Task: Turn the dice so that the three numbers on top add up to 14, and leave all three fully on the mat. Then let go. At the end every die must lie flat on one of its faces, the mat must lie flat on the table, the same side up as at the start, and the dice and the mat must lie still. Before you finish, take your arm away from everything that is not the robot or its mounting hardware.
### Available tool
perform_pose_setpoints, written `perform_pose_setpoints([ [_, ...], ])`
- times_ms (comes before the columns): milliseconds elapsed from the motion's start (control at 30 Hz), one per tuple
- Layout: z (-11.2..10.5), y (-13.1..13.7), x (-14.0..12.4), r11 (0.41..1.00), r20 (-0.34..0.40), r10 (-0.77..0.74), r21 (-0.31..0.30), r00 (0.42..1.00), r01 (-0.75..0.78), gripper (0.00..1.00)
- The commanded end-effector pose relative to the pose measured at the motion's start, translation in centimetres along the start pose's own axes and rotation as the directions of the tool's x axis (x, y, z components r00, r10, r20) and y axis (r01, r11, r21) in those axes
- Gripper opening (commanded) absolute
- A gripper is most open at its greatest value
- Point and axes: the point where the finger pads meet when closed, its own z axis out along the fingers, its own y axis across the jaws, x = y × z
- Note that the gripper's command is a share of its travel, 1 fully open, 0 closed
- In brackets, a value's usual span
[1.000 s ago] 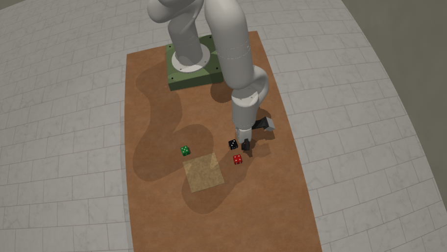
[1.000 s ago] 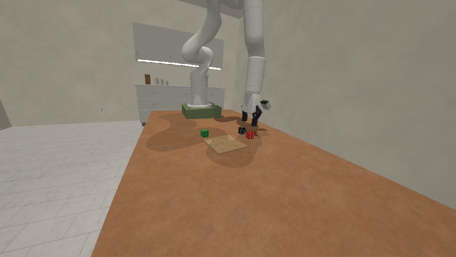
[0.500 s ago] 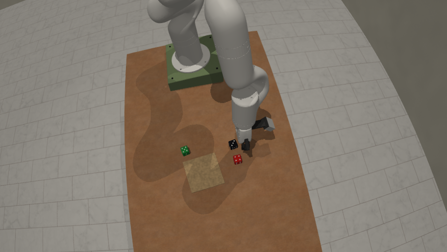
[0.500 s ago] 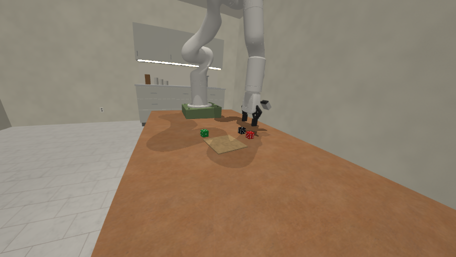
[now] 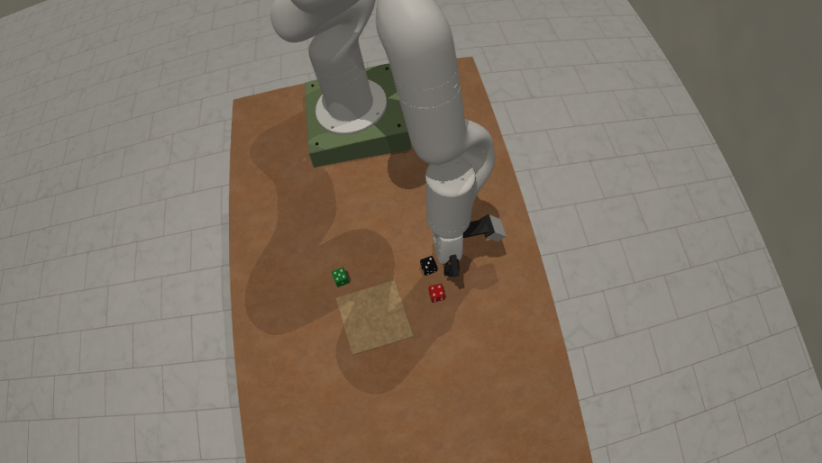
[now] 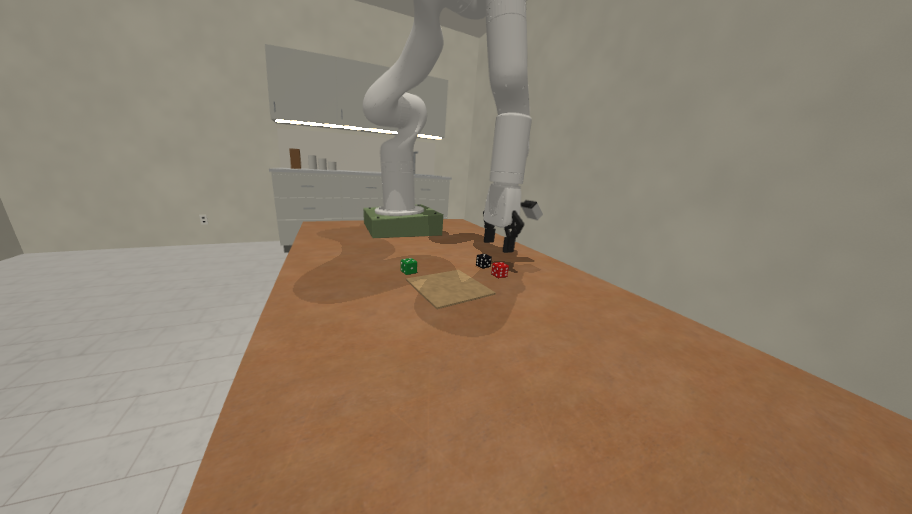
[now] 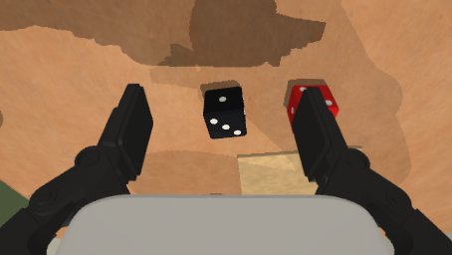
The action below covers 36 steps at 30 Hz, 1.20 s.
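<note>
Brown wood grain covers the long table [image 6: 510, 408], and nearest the exterior camera on it lies the tan mat [image 6: 452, 288], flat and with no die on it. Just past the mat's right corner sits the red die [image 6: 500, 270], resting on the bare table, and close behind it the black die [image 6: 483, 260], also off the mat; the two stand near each other but apart. Off the mat's far left corner, well apart from that pair, the green die [image 6: 408, 266] sits flat on the table. From the wrist view the black die [image 7: 225, 113] lies below and between the spread fingers, with three pips on its top face and one on the side face seen above it in the picture, while the red die [image 7: 326, 100] is partly hidden behind the right finger. The gripper [image 6: 500, 240] hangs above the table just behind the black die, fully released and grasping nothing. Farthest back, the arm rises from its green base block [image 6: 431, 224].
</note>
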Motion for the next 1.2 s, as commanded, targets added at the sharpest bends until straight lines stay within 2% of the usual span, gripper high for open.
perform_pose_setpoints([
  [0, -0.1, 0.2, 0.0, 1.000, -0.001, 0.000, -0.002, 1.000, 0.000, 1.00],
  [267, -0.1, 1.6, 0.1, 1.000, -0.001, 0.000, -0.002, 1.000, 0.000, 1.00],
  [633, -0.1, 6.7, 0.5, 1.000, -0.001, 0.000, -0.002, 1.000, 0.000, 1.00],
  [1167, -0.1, 6.9, 0.6, 1.000, -0.001, 0.000, -0.002, 1.000, 0.000, 1.00],
])
